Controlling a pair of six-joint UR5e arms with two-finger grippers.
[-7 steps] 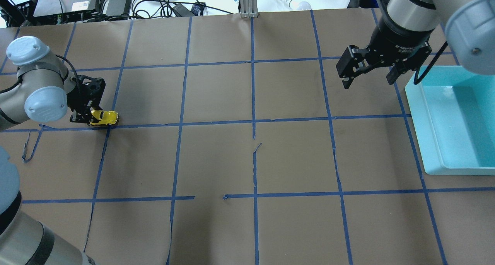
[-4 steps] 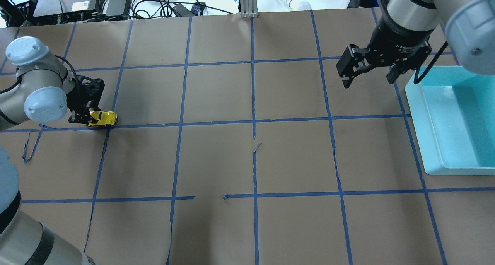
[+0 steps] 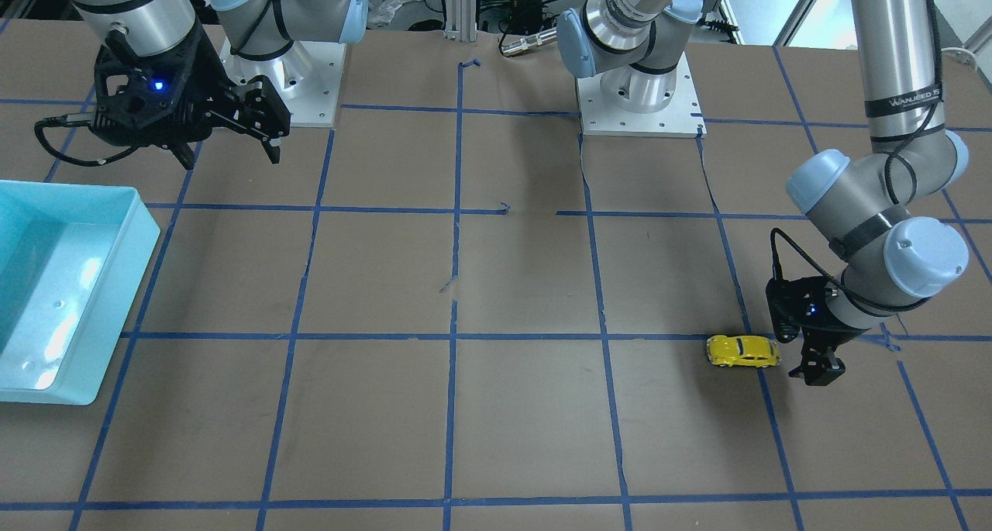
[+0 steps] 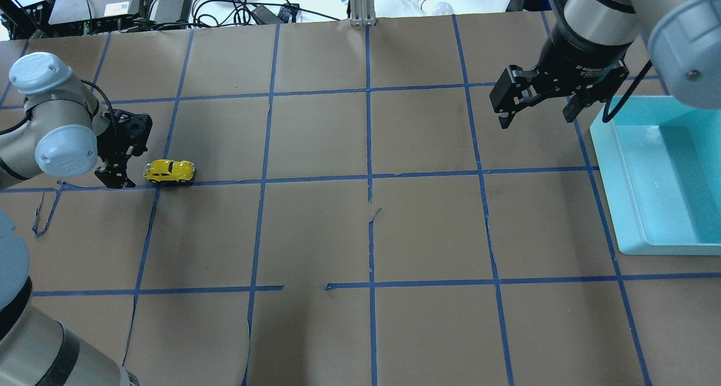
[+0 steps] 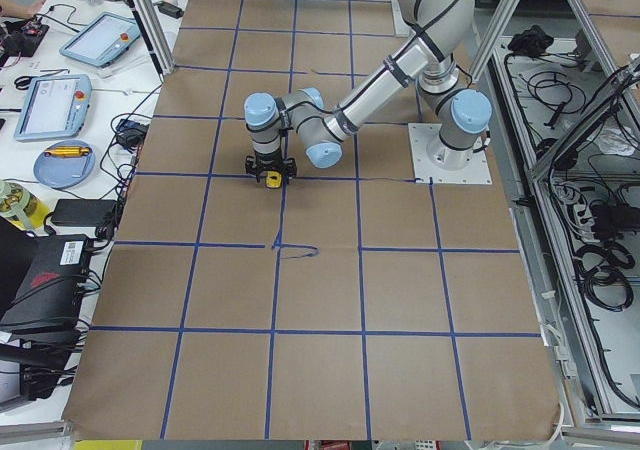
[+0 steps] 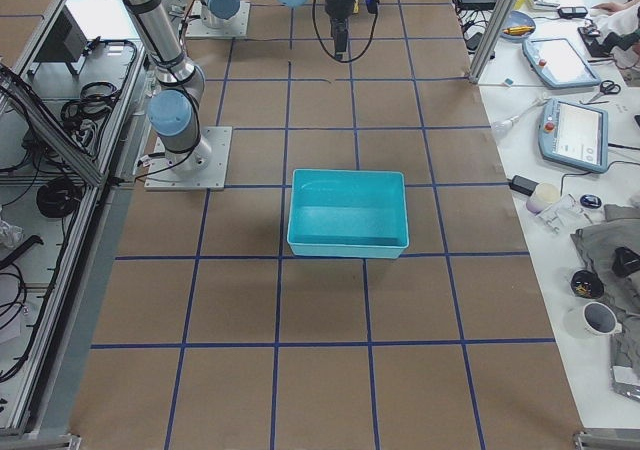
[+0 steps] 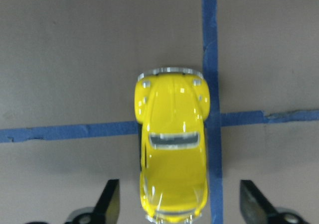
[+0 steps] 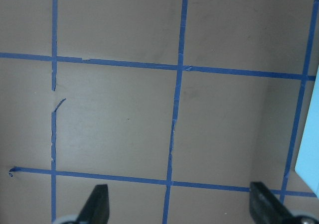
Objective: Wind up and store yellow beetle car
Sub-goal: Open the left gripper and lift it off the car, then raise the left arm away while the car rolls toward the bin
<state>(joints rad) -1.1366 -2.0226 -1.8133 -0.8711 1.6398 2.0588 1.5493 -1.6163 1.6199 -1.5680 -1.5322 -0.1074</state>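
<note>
The yellow beetle car [image 4: 169, 171] stands on its wheels on the brown paper at a blue tape crossing, at the table's left side. It also shows in the front-facing view [image 3: 742, 350] and the left wrist view [image 7: 173, 159]. My left gripper [image 4: 119, 171] is low over the table just behind the car, open and empty. In the left wrist view its fingers [image 7: 109, 204] flank the car's near end without touching it. My right gripper [image 4: 535, 115] hangs open and empty above the table at the far right.
A teal bin [image 4: 619, 205] stands at the table's right edge, just right of my right gripper; it also shows in the front-facing view [image 3: 116, 298]. Blue tape lines grid the brown paper. Cables and devices lie beyond the far edge.
My left gripper has opened and let go of the yellow car. The car has rolled a short way to the right, away from the gripper. The right arm has not moved.
</note>
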